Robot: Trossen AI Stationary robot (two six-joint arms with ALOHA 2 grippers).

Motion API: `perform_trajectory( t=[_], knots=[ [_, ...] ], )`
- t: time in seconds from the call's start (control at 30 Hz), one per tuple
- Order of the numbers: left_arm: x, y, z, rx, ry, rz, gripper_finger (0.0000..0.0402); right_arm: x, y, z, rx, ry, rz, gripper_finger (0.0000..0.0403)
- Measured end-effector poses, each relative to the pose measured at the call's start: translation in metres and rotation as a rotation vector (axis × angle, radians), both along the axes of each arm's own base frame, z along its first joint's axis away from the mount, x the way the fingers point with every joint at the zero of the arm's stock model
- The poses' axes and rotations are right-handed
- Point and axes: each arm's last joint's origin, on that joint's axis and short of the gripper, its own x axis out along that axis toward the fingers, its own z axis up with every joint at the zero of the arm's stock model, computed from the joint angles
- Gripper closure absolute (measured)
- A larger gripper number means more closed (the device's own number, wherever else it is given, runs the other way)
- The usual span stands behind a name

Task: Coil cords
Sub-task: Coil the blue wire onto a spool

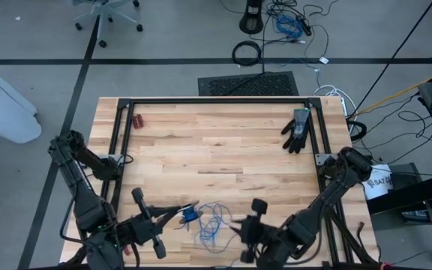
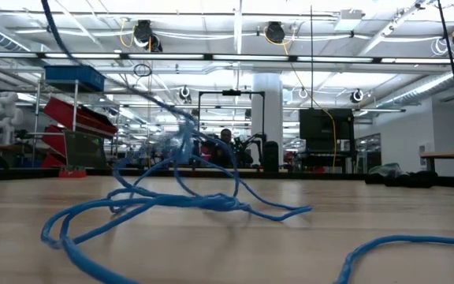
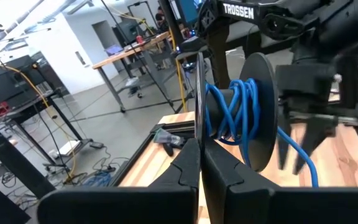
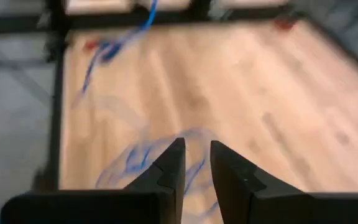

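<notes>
The blue cord (image 2: 180,197) runs off the low view's near edge (motion-smeared in the right wrist view); the right gripper's (image 4: 196,163) fingertips hide part of it.

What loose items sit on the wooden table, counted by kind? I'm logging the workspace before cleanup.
Blue cord, partly wound on a spool held in the left pincer: 1
Black glove, far right part of the table: 1
Small red items, far left and near left parts of the table, too small to identify: 2
Total: 4
</notes>
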Motion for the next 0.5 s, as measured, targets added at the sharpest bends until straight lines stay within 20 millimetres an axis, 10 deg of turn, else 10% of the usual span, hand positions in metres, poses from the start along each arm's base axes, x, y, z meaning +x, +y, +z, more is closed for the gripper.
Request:
perform_trajectory(
  t=[0.5],
  knots=[
    [0.004,0.002,0.0,-0.017,0.004,-0.016,0.0395,0.067,0.015,0.013,-0.329,-0.387,0.074,0.0302]
  ],
)
